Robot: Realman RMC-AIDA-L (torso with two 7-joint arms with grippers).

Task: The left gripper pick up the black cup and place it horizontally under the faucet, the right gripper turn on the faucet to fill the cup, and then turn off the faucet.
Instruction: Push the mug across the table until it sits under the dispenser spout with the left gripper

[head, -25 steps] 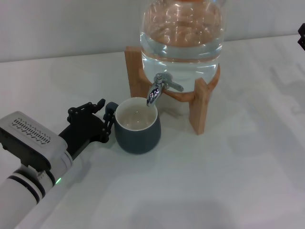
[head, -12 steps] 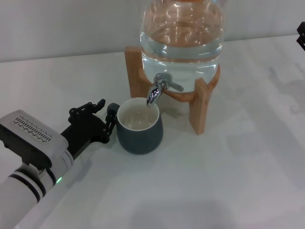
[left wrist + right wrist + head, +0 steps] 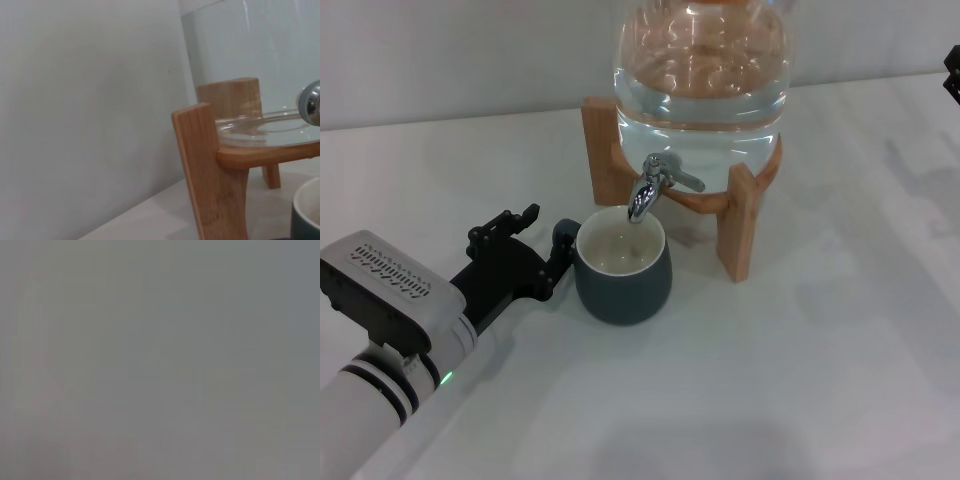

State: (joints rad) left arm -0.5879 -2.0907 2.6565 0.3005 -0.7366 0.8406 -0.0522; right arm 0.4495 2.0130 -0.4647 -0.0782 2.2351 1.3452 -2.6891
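The black cup [image 3: 623, 268] stands upright on the white table, its cream inside right below the spout of the chrome faucet [image 3: 650, 188]. The faucet sits on a clear glass jar [image 3: 702, 70] of water. My left gripper [image 3: 552, 250] is at the cup's left side, opening at its small loop handle [image 3: 563, 232]. In the left wrist view the cup's rim [image 3: 307, 210] and the faucet's tip [image 3: 312, 102] show at the edge. Only a black bit of my right gripper [image 3: 953, 75] shows at the far right edge. No water runs from the spout.
The jar rests on a wooden stand [image 3: 745, 225] whose legs flank the cup; one leg [image 3: 215, 170] stands tall in the left wrist view. A grey wall stands behind. The right wrist view shows only plain grey.
My left gripper has slid the cup to the right, so its opening now sits more squarely under the spout. The faucet lever and the right arm have not moved.
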